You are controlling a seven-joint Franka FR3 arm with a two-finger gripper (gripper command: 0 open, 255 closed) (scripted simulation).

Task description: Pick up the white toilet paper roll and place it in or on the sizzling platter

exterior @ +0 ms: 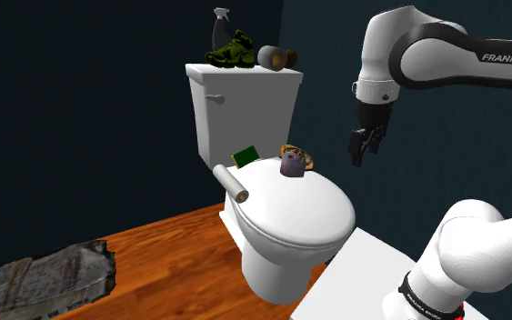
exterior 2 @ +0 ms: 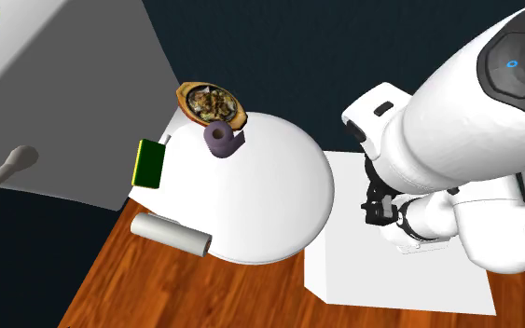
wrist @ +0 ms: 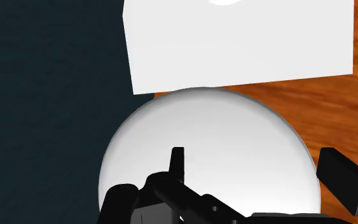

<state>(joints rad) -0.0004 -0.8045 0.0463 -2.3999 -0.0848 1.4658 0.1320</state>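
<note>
A white toilet paper roll (exterior: 231, 182) (exterior 2: 170, 233) lies on its side at the edge of the shut toilet lid (exterior: 290, 205) (exterior 2: 260, 200) (wrist: 222, 140). The sizzling platter (exterior: 297, 153) (exterior 2: 212, 102), brown with food on it, sits at the back of the lid by the tank. A purple roll (exterior: 292, 165) (exterior 2: 221, 140) stands right in front of the platter. My gripper (exterior: 361, 150) (exterior 2: 374, 205) (wrist: 257, 168) hangs open and empty in the air. It points down off the lid's side nearest the stand, well away from the white roll.
A green sponge (exterior: 245, 157) (exterior 2: 148, 163) leans at the lid's back. On the tank (exterior: 240, 100) stand a spray bottle (exterior: 219, 27), a green shoe (exterior: 229, 50) and a brownish roll (exterior: 276, 58). A grey mat (exterior: 45, 277) lies on the wood floor. The white stand (exterior: 354, 282) (wrist: 234, 44) adjoins the toilet.
</note>
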